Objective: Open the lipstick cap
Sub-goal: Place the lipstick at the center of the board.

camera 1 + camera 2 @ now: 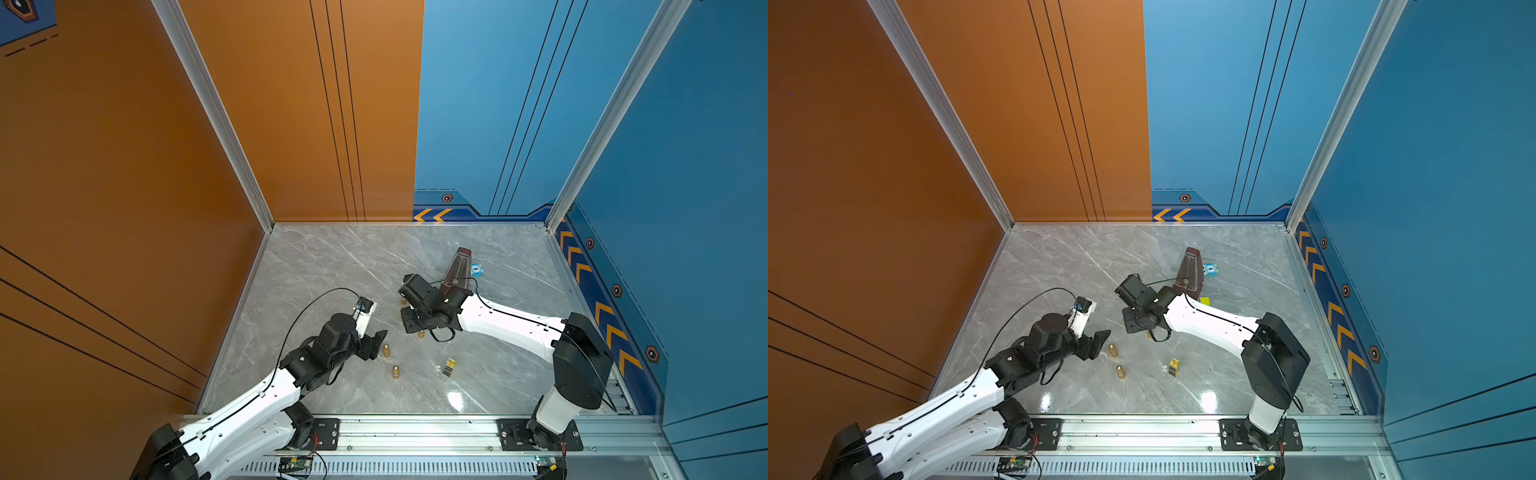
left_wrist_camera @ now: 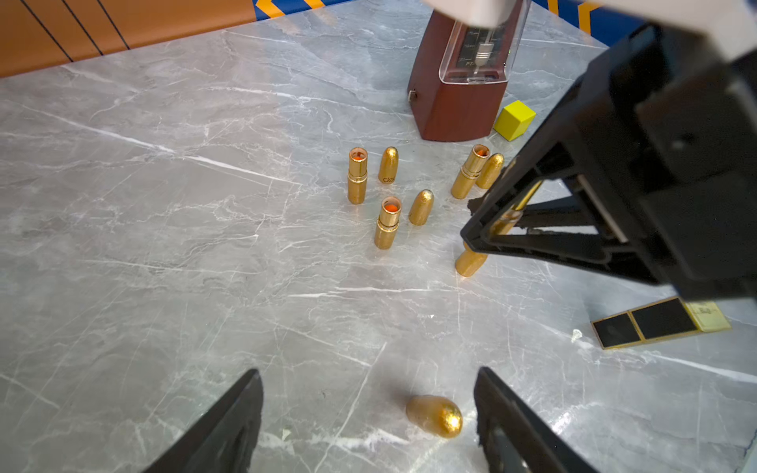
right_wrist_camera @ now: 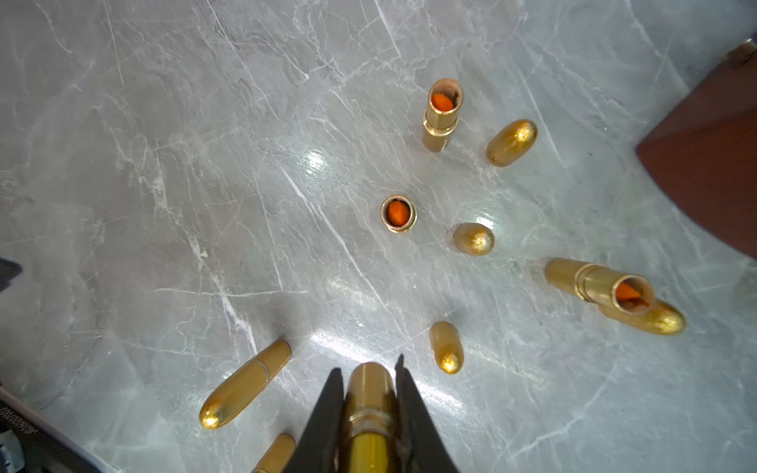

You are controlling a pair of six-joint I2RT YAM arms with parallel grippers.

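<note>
arm links (image 1: 245,415): white shells, dark screw holes
joints (image 1: 582,357): black housings
cables (image 1: 338,289): thin, black
fingers (image 2: 229,430): black, tapered

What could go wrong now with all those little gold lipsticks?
1. The right gripper holds a lipstick right beside a cap; setting it down could knock that cap over.
2. A gold tube stands close to one finger of the open left gripper; a sideways move might topple it.
</note>
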